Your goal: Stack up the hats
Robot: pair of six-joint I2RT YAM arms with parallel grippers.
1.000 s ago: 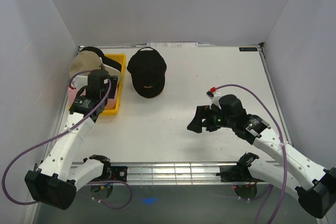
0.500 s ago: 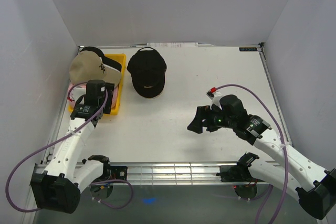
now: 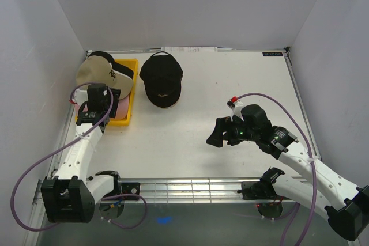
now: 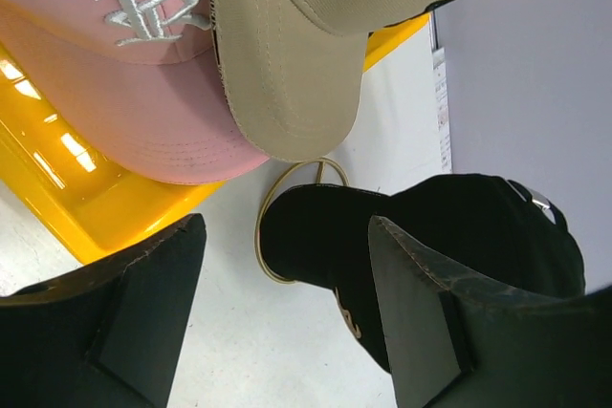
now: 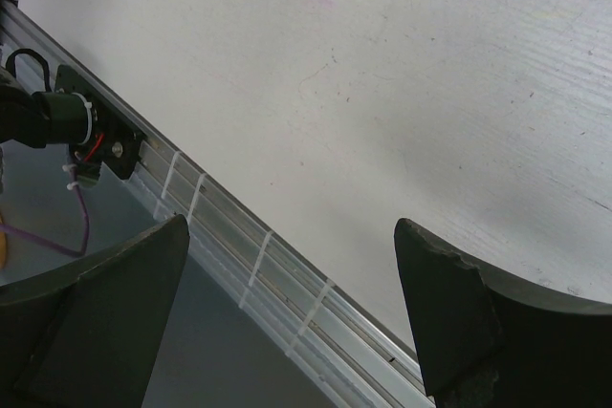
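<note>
The tan cap is resting at about 10 o'clock on the table, sitting on top of the pink cap, and both are lying in the yellow tray. In the left wrist view, the tan brim is overlapping the pink brim. The black cap is lying on its own on the table at about 11 o'clock, just beside the tray and apart from the other two. A thin gold wire loop is showing at its edge. The left gripper is hovering at the near end of the tray, at roughly 9 o'clock, with its fingers spread wide and nothing between them. The right gripper is hanging over bare table at about 4 o'clock, well apart from every cap, with its fingers likewise standing wide and holding nothing.
</note>
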